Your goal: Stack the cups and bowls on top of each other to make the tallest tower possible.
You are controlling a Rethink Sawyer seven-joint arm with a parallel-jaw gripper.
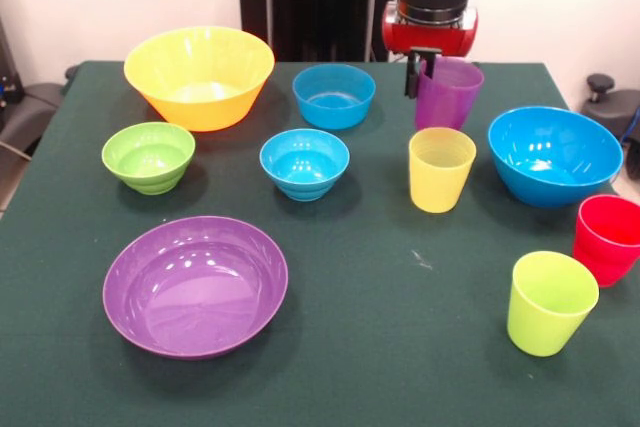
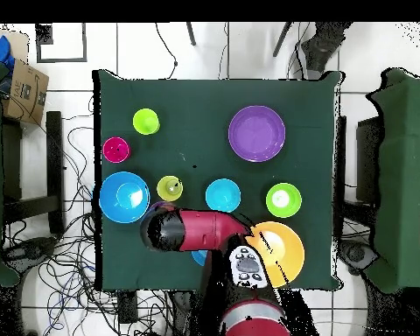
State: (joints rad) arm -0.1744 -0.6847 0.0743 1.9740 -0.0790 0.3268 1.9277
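My gripper (image 1: 421,71) hangs at the table's far side, and its black fingers (image 1: 412,73) grip the left rim of the purple cup (image 1: 447,95), which leans slightly. In the overhead view the arm's head (image 2: 164,229) hides this cup. The yellow cup (image 1: 440,169) stands just in front of it. The lime green cup (image 1: 549,302) and red cup (image 1: 608,238) stand at the near right. The large blue bowl (image 1: 554,155), two small blue bowls (image 1: 333,95) (image 1: 304,163), green bowl (image 1: 148,156), yellow-orange bowl (image 1: 199,76) and purple bowl (image 1: 195,285) all stand apart. Nothing is stacked.
The dark green table (image 1: 400,347) holds everything. In the overhead view the arm (image 2: 215,232) covers part of one small blue bowl (image 2: 199,257) and the yellow-orange bowl's (image 2: 283,249) edge. Chairs and cables surround the table.
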